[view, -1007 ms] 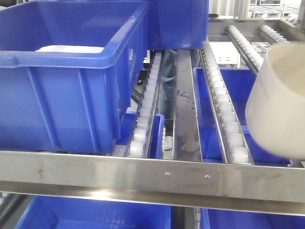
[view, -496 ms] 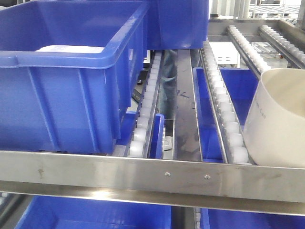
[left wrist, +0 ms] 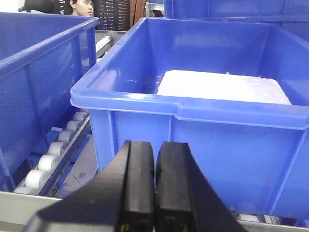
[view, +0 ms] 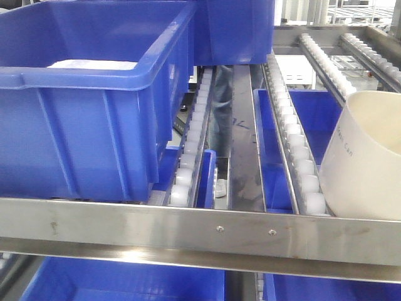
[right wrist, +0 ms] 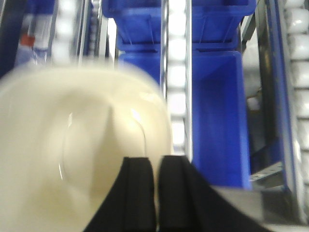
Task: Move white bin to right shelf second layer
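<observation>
The white bin (view: 366, 169) stands at the far right, its base down behind the flat steel front rail (view: 188, 229) of the right shelf second layer, beside a lane of white rollers (view: 301, 157). Seen from above in the right wrist view, the white bin (right wrist: 82, 145) is blurred and fills the left half. My right gripper (right wrist: 157, 166) is shut on its near right rim. That gripper is out of sight in the front view. My left gripper (left wrist: 154, 150) is shut with nothing in it, just in front of a blue crate (left wrist: 203, 130).
A large blue crate (view: 81, 125) holding a white slab (left wrist: 222, 87) fills the left of the tier. More blue crates (view: 125, 279) sit on the level below. A second blue crate (left wrist: 34, 72) stands to the left, and a person (left wrist: 79, 7) is behind.
The white bin has come down from a raised, tilted pose at the far right and now sits lower and upright behind the front rail. Since half a second ago it has barely shifted.
</observation>
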